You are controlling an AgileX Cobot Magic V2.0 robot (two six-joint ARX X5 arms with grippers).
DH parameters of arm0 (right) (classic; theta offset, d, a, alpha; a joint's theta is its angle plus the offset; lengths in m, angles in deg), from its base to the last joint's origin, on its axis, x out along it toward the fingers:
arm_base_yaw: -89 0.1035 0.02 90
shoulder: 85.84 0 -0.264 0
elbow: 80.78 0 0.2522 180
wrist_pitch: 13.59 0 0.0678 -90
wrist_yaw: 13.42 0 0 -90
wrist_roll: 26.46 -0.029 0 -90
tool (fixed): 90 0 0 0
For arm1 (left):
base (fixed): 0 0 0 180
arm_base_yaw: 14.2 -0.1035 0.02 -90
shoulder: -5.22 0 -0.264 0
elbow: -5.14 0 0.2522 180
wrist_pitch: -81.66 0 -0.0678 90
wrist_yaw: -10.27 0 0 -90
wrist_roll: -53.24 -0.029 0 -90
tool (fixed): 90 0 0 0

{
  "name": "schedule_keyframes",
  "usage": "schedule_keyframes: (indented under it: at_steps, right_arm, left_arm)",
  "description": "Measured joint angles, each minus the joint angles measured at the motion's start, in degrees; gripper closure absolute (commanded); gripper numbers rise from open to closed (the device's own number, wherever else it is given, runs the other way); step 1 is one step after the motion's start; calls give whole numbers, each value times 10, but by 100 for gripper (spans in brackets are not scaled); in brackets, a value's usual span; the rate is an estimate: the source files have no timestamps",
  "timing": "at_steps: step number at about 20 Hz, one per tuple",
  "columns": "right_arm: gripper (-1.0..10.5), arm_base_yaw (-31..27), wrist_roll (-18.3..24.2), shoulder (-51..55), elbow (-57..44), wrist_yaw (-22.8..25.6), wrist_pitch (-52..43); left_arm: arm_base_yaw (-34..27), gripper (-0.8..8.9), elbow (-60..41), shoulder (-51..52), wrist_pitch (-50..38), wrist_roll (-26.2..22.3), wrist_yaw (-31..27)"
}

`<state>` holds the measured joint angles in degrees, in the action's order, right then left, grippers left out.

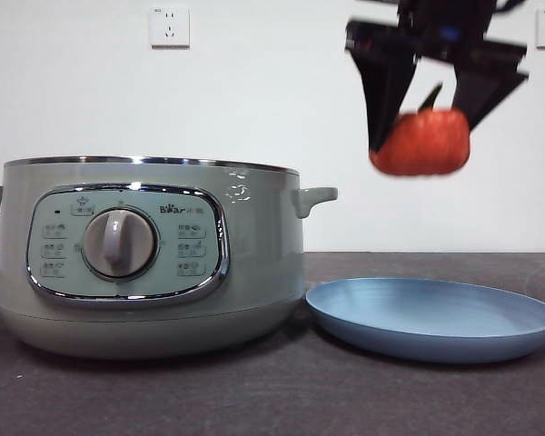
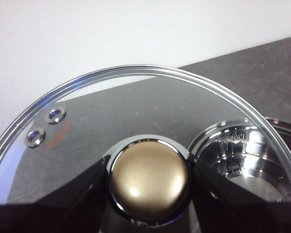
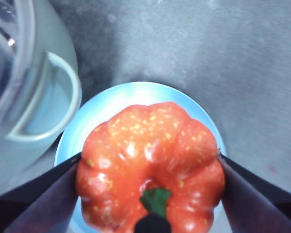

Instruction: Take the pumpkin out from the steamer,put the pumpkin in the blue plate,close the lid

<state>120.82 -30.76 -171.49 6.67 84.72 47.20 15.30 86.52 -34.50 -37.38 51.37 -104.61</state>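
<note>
My right gripper is shut on the orange-red pumpkin and holds it in the air above the blue plate. The right wrist view shows the pumpkin between both jaws, directly over the blue plate. The sage-green steamer stands uncovered at the left, its handle beside the plate. My left gripper is shut on the knob of the glass lid, held off to the side of the steamer's open bowl.
The dark table top runs across the front. A white wall with sockets stands behind. The plate sits close to the steamer's right side.
</note>
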Motion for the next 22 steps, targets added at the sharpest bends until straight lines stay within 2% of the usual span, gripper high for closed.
schedule_keyframes:
  at_steps: [5,7,9,11,17,19,22]
  right_arm:
    - [947,-4,-3,-14,-124,-7,-127]
    - [945,-11,-2,-28,-138,-16,-132]
    - [936,-21,-2,-45,-140,-54,-134]
    - [924,-29,-2,-66,-140,-65,-137]
    - [432,-42,-3,-99,-140,-68,-139]
    - [380,-42,-4,-99,-140,-67,-138]
    - [381,-42,-5,-99,-140,-67,-128]
  left_arm:
    - [0,821,0,0,0,0,0]
    - [0,821,0,-2,0,0,0]
    - [0,821,0,-9,-1,0,0]
    - [0,821,0,-20,-1,0,1]
    - [0,821,0,-35,-1,0,45]
    - [0,821,0,-38,-1,0,45]
    - [0,821,0,-39,-1,0,47]
